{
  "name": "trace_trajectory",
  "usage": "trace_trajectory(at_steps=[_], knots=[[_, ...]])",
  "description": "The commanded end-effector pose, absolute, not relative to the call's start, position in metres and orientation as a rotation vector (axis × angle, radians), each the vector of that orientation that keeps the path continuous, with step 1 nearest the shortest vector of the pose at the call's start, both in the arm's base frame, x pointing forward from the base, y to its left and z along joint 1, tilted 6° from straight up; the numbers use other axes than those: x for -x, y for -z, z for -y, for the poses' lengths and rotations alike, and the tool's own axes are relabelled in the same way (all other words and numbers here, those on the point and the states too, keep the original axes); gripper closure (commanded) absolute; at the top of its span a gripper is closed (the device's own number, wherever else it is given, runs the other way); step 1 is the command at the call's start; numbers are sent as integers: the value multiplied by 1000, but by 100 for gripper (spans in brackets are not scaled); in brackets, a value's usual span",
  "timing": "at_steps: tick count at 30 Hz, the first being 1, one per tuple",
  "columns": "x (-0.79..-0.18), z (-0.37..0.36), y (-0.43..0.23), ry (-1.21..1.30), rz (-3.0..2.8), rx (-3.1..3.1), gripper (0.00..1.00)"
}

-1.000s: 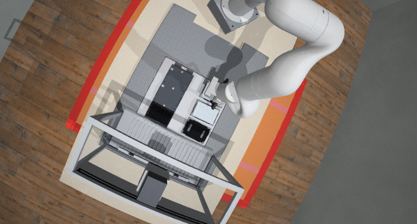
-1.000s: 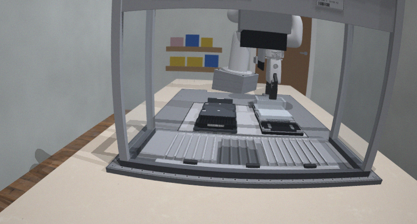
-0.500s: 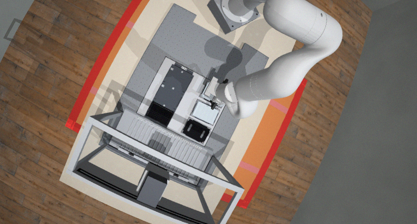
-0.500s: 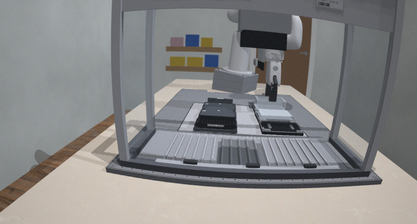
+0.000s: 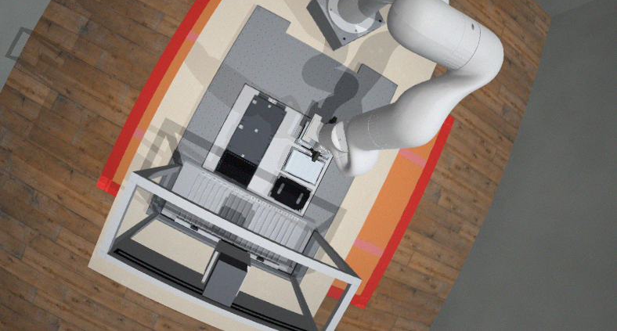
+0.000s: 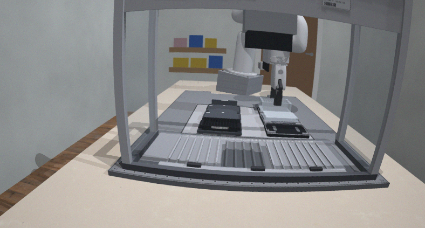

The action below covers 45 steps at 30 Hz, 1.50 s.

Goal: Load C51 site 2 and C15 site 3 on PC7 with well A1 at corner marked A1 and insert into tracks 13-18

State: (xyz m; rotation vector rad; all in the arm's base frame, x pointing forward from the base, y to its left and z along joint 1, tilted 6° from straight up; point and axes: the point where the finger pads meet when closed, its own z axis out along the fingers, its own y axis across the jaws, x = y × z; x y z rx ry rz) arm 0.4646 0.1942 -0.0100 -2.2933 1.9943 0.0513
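Observation:
The dark carrier PC7 lies loose on the apron in front of the rails. A black plate sits on its site nearest the rails; the other two sites look bare. The pale block C51 is in nest S1. The white plate C16 lies in nest S2. Nest S3 is dark and holds nothing. My gripper is open, pointing down, its fingers low on either side of C51.
The instrument's grey frame spans the rails, with posts at the sides. A grey head hangs from the frame's top. Three small dark lamps sit behind the tracks, unlit. My arm's base stands beyond the apron.

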Motion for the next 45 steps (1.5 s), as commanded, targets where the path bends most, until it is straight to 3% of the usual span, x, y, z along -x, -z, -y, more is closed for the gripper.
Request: trace_trajectory(at_steps=[1, 33, 34, 45], knots=[[-465, -195, 11, -50, -1992, 2291, 0], [-466, -195, 20, -50, -1992, 2291, 0], [-466, -195, 19, -50, -1992, 2291, 100], [-466, -195, 19, -50, -1992, 2291, 100]])
